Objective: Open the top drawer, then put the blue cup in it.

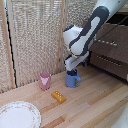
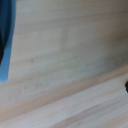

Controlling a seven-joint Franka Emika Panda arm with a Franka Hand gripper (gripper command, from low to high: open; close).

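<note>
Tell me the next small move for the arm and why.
Probably close the pincer on the blue cup and lift it. In the exterior view the pincer sits right at the cup's rim, and the top drawer seems pulled out. The pincer is still open and not gripping yet; the wrist view shows mostly wooden floor.

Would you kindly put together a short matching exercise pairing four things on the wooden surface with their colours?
Things:
1. cup under the gripper
2. cup nearer the screen
3. block
4. plate

Colours:
A. white with a patterned rim
B. blue
C. yellow-orange
D. pink

Pairs: 1-B, 2-D, 3-C, 4-A
</note>
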